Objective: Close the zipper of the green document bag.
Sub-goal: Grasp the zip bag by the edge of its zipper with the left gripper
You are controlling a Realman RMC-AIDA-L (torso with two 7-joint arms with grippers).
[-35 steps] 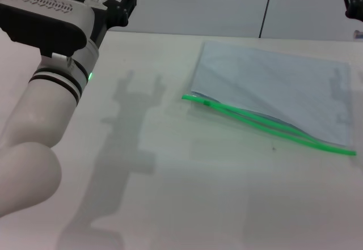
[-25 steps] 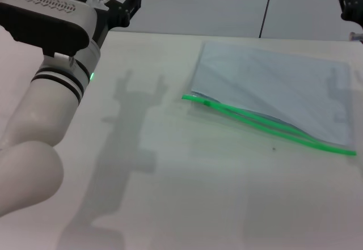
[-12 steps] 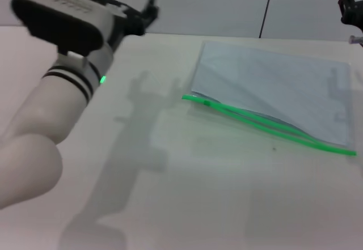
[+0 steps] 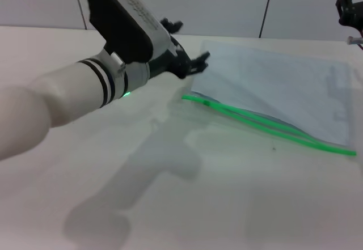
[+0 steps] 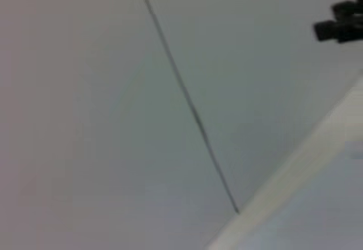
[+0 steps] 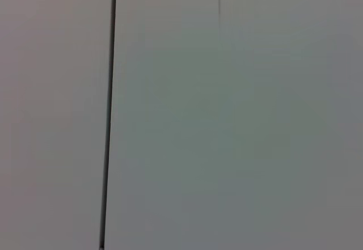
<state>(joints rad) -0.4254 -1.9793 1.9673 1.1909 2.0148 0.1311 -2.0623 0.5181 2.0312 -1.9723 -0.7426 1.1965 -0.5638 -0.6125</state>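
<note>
Flat, translucent blue-grey green document bag (image 4: 278, 91) toward the bench's (image 4: 170, 204) far right corner — its green zipper (image 4: 266, 125) gaping along the near edge; left gripper (image 4: 190, 49), fingers spread wide, beside its left corner — right gripper (image 4: 347, 3) far right, fingers unclear.

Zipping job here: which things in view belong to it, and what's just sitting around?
Part of the job:
- translucent pale blue-grey plastic document bag, flat on the table
- its bright green zipper strip, gaping open, small dark slider at the left end
- left gripper, open, near the bag's left corner

Not involved:
- right gripper, raised at the far right
- white table
</note>
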